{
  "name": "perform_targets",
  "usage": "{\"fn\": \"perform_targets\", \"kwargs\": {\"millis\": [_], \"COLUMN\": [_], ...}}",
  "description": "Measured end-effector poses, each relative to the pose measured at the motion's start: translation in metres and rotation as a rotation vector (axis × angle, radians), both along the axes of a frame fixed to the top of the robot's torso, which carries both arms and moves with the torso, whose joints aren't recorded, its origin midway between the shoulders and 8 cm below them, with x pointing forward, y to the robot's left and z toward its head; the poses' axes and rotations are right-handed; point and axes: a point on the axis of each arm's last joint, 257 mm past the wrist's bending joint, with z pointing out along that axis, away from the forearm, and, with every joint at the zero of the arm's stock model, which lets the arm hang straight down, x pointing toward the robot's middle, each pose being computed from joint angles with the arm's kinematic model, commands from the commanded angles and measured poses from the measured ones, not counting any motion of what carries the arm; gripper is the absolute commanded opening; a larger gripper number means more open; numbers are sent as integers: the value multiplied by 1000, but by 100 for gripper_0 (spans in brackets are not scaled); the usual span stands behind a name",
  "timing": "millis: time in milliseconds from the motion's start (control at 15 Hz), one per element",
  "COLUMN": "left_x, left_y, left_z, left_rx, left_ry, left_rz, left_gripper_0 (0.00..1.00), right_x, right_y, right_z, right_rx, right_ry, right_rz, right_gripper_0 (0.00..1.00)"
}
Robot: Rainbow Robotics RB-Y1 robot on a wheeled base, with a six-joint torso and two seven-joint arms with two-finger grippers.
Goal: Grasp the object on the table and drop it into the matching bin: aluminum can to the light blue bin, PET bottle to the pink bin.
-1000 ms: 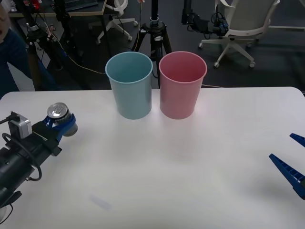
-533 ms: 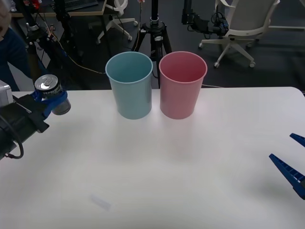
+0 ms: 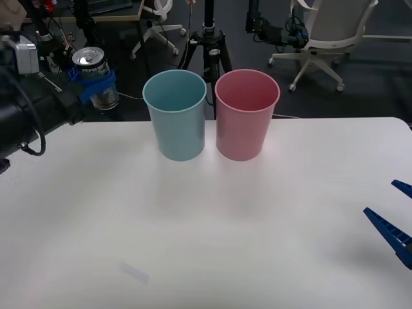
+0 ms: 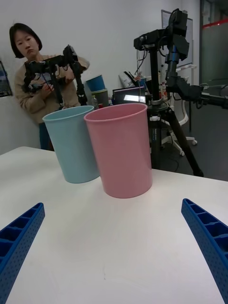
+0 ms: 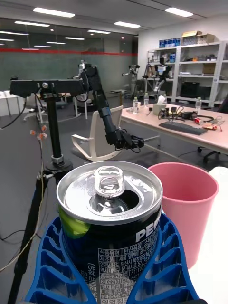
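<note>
My left gripper [image 3: 96,85] is shut on the aluminum can [image 3: 95,76], a dark can with a shiny silver lid and pull tab. It holds the can upright in the air, level with the bin rims, left of the light blue bin [image 3: 175,114]. The left wrist view shows the can [image 5: 111,223] close up between the blue fingers [image 5: 52,266], with the pink bin [image 5: 187,209] behind it. The pink bin [image 3: 246,114] stands right of the light blue one on the white table [image 3: 212,225]. My right gripper [image 3: 393,219] rests open at the table's right edge, its fingers [image 4: 206,235] spread before both bins.
Both bins [image 4: 71,142] stand touching near the table's far edge. Beyond the table stand a tripod [image 3: 208,45], office chairs [image 3: 322,38] and camera stands. A faint scuff [image 3: 134,272] marks the tabletop near the front left.
The left arm has lifted the can off the table, raising it up and toward the light blue bin. The right gripper has stayed still.
</note>
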Motion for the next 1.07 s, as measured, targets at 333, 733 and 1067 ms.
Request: {"fn": "perform_targets", "kwargs": {"millis": [333,733,1067], "left_x": [65,112,122], "left_y": [-41,-94,-109], "left_z": [10,0,-11], "left_rx": [-21,-26,-17], "left_ry": [19,32,39], "left_rz": [-21,-27,-24], "left_gripper_0": [0,0,0], "right_x": [0,0,0], "right_y": [0,0,0], "right_z": [0,0,0], "right_rx": [0,0,0], "right_ry": [0,0,0], "right_rz": [0,0,0], "right_gripper_0": [100,100,100]}}
